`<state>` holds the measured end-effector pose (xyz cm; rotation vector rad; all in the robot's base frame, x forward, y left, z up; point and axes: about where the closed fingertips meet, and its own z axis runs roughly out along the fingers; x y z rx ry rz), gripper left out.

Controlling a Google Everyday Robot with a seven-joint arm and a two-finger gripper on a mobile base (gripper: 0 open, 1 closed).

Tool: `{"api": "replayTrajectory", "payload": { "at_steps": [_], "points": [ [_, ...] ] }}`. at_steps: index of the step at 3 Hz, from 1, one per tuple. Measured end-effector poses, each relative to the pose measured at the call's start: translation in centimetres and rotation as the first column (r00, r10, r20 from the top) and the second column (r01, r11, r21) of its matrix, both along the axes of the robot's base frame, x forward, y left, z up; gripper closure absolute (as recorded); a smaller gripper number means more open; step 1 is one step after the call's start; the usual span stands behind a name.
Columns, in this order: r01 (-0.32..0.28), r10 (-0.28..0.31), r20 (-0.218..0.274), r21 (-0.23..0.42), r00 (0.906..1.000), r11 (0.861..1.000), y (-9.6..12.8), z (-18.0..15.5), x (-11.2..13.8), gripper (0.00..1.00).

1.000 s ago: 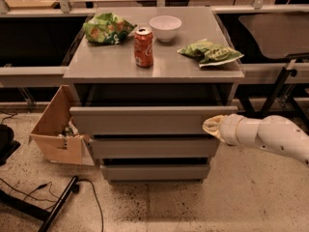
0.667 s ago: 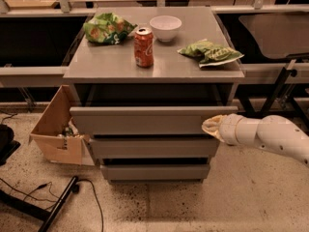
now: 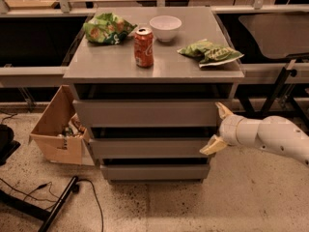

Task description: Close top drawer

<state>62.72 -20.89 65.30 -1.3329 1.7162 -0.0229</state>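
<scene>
Top drawer [image 3: 145, 113], centre frame just under the tabletop [image 3: 111, 66], sits a bit further in than 1 s ago, and its front no longer juts past the 2 lower drawer fronts [image 3: 149, 149], so I judge it's shut now. My gripper [image 3: 218, 128] is at its right end, mid-right, fingers now spread apart, holding nothing. Up top: 1 can [image 3: 144, 47], 1 bowl [image 3: 165, 28], 2 chip bags [image 3: 107, 29]. Lower left: 1 cardboard box [image 3: 55, 129].

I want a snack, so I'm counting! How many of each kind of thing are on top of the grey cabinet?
Green chip bags: 2
Red soda can: 1
White bowl: 1
Total: 4
The gripper is open at the top drawer's right end.
</scene>
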Motion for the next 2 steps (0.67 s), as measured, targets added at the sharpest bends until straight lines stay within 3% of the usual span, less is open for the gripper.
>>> {"api": "replayTrajectory", "payload": {
  "at_steps": [1,2],
  "points": [
    [0.0,0.0,0.0,0.0,1.0,1.0,0.0,0.0,0.0,0.0],
    [0.0,0.0,0.0,0.0,1.0,1.0,0.0,0.0,0.0,0.17]
  ]
}}
